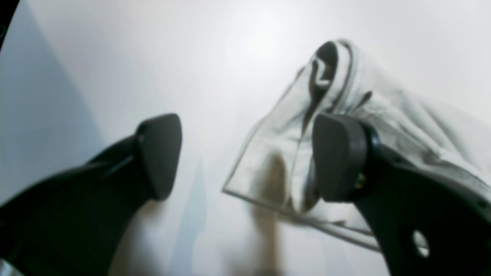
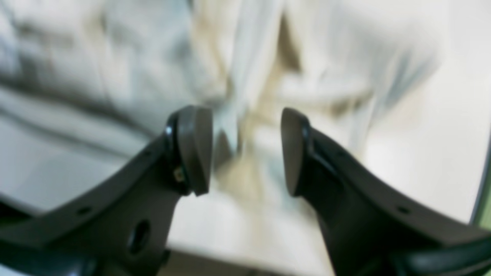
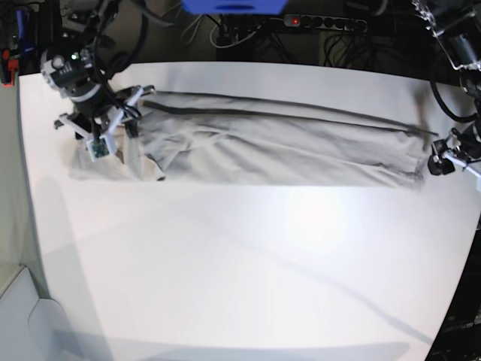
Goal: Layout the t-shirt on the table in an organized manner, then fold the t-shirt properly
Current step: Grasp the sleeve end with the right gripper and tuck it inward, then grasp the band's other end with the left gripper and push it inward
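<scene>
Your left pincer (image 1: 245,157) hangs spread beside the t-shirt (image 3: 285,143) hem; your right pincer (image 2: 245,151) hovers spread over blurred cloth on the bench (image 3: 240,263).

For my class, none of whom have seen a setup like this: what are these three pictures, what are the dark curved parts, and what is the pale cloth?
This is a robot with two arms working at a white table. One picture comes from a fixed camera looking over the whole table. The other two come from cameras mounted on the wrists, so each looks out past its own fingers, the dark curved parts.

The cloth is a t-shirt, stretched in a long wrinkled band across the far side of the table.

The left gripper is at one end of the shirt, which lies beside one finger. The right gripper hangs over the other end, though that picture is blurred. Both are open and hold nothing.
</scene>
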`<state>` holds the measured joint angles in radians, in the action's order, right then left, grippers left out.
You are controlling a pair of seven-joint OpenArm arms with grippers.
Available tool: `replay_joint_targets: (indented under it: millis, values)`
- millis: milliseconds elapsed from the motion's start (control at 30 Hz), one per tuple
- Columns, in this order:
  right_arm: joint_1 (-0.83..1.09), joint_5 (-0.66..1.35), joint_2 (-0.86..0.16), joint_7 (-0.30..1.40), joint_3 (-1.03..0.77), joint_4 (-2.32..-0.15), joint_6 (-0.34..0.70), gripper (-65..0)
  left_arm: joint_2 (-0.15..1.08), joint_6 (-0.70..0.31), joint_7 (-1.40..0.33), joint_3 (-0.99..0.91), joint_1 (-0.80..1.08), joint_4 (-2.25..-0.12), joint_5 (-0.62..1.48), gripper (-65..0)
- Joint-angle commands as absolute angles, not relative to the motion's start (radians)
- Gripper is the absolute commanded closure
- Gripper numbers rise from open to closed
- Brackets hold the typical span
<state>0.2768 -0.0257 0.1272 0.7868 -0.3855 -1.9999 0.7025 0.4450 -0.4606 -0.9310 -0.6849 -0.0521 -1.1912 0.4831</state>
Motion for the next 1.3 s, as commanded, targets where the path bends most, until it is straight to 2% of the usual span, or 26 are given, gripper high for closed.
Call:
replay_joint_targets:
  millis: [0,167,367,500,733,833,1033,1267]
  values:
    - [0.252,-0.018,0.125,0.766,-0.383,-2.002,0.698,-29.5,0.464,-0.463,-0.911,-0.688,-0.071,-1.208,0.499,-52.1]
    - [0.179,-0.019,0.120,0.766,-0.346,-1.929,0.698,-29.5,0.460,-0.463,-0.905,-0.685,-0.096,-1.198,0.489,-52.2]
    - [0.128,-0.019,0.119,0.762,-0.340,-1.759,0.698,-29.4,0.461,-0.463,-0.852,-0.588,-0.099,-1.198,0.489,-52.2]
    - [0.124,-0.019,0.081,0.760,-0.335,-1.679,0.698,-29.4,0.461,-0.461,-0.812,-0.542,-0.099,-1.196,0.487,-52.2]
    - [0.124,-0.019,0.077,0.760,-0.335,-1.679,0.698,-29.4,0.467,-0.461,-0.819,-0.492,-0.094,-1.198,0.487,-52.2]
    - [0.124,-0.019,0.076,0.760,-0.335,-1.679,0.698,-29.4,0.472,-0.464,-0.875,-0.501,-0.077,-1.221,0.499,-52.2]
    - [0.124,-0.019,0.071,0.760,-0.329,-1.679,0.698,-29.4,0.470,-0.578,-0.912,-0.552,-0.070,-1.247,0.489,-52.2]
    - [0.124,-0.019,0.070,0.760,-0.285,-1.679,0.698,-29.4,0.466,-0.593,-0.911,-0.550,-0.087,-1.176,0.489,-52.2]
